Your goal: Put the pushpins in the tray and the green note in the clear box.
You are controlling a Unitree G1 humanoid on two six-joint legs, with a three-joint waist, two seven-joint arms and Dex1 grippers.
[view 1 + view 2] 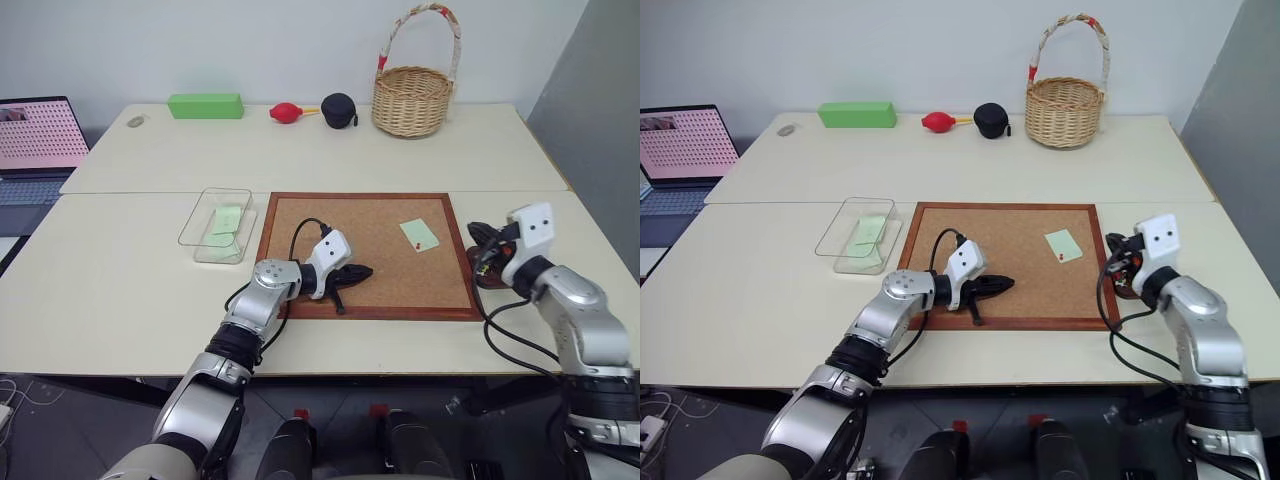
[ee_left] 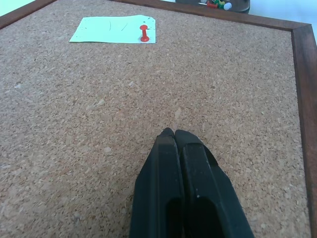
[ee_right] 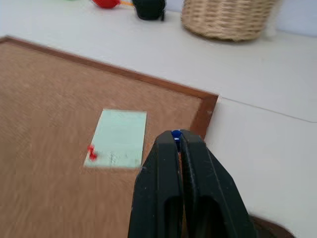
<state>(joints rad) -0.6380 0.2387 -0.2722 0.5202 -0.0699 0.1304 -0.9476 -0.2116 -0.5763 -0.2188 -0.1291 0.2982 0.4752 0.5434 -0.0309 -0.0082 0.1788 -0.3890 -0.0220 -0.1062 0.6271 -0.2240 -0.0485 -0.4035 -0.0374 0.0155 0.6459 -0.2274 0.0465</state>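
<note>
A pale green note (image 1: 419,235) lies on the corkboard (image 1: 300,215), pinned by a red pushpin (image 2: 144,35). A second green note (image 1: 226,220) lies inside the clear box (image 1: 200,240), left of the board. My left gripper (image 1: 357,272) rests shut and empty on the cork, well short of the pinned note. My right gripper (image 3: 176,135) hovers by the board's right edge, shut on a blue-headed pushpin (image 3: 175,133). The dark tray (image 2: 237,7) sits just off that edge, partly hidden under my right gripper (image 1: 478,240).
At the table's far side stand a wicker basket (image 1: 411,98), a black pouch (image 1: 339,110), a red bulb (image 1: 286,112) and a bright green block (image 1: 206,105). A laptop (image 1: 35,140) sits at the far left.
</note>
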